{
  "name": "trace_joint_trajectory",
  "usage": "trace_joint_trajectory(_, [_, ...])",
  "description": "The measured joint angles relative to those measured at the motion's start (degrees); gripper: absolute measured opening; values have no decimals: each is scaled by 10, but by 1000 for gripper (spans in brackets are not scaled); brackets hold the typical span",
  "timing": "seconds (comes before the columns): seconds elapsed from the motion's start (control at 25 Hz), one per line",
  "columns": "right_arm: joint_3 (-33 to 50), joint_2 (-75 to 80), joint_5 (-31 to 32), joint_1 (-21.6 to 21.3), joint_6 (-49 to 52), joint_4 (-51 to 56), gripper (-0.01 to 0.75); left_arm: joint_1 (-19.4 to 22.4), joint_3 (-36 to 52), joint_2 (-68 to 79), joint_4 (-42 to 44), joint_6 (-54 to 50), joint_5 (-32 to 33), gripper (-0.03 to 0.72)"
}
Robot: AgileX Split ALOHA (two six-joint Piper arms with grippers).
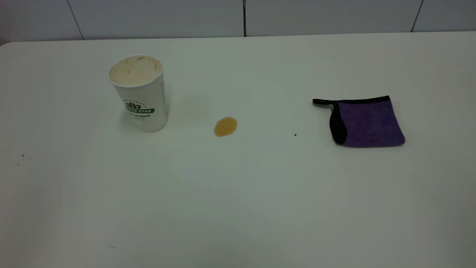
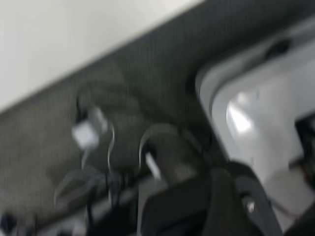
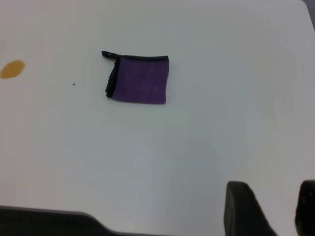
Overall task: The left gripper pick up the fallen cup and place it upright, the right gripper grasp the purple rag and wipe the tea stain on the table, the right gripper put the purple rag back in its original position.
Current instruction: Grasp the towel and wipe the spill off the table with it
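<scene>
Both right fingers [image 3: 243, 211] sit well apart from the purple rag [image 3: 140, 81].

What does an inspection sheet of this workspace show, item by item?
Surface: white table, dry except for the stain.
Cup: upright at the left, inside stained tan.
Stain: amber puddle between cup and rag, not wiped.
Rag: lies flat at the right, untouched.
Clutter: one black speck near the stain and fainter specks at the left.
Right hand: open, above the near table edge, apart from the rag.
Left hand: off the table, seen only as a dark blur.
Cables: thin wire loops below the table edge.
Surroundings: pale panelled wall behind, grey casing beside the table.
</scene>
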Motion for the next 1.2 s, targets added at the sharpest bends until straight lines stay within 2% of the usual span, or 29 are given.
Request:
trace_joint_trajectory(0.28, [0,0,0,0,0,0,299,1,1,-185,0,0,5,470])
trace_joint_trajectory(0.36, [0,0,0,0,0,0,299,13,1,-246,0,0,9,470])
trace_joint_trajectory(0.44, [0,0,0,0,0,0,299,42,1,-300,0,0,12,470])
trace_joint_trajectory(0.64, [0,0,0,0,0,0,299,155,1,-426,0,1,20,470])
trace_joint_trajectory(0.76, [0,0,0,0,0,0,299,195,1,-460,0,1,29,470])
trace_joint_trajectory(1.2, [0,0,0,0,0,0,299,207,1,-461,0,1,29,470])
